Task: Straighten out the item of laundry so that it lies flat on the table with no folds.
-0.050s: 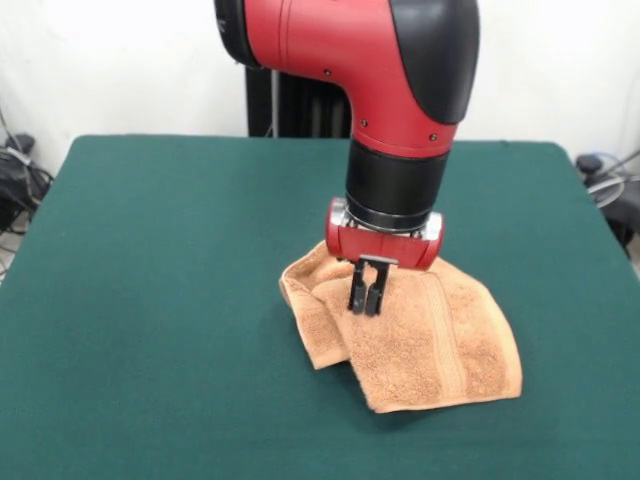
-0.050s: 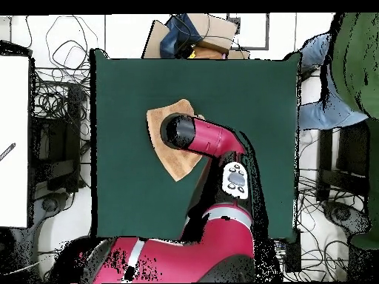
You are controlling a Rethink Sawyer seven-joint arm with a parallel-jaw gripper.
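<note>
No writing or brand mark can be read on the arm, the towel or the table in either view. The red and black arm comes down almost vertically over the middle of the table (image 1: 150,300), its black wrist collar and red gripper housing pointing straight at the cloth. The gripper (image 1: 365,300) hangs with its 2 black fingers (image 1: 357,287) pressed close together, tips down a little above the upper left part of the towel (image 1: 430,345); whether a pinch of cloth sits between them cannot be told from the front view. From overhead the arm's last joint covers the gripper completely, and the towel (image 2: 164,140) shows only as a tan patch sticking out from under it. The towel lies a little right of centre in the front view, not flat: its left edge is folded over on itself into a thick double flap, and the far corner is bunched under the gripper housing. Its long axis runs diagonally, from the far left fold down to the near right corner. 1 woven band stripe is visible, running from far to near along the right half of the cloth.
</note>
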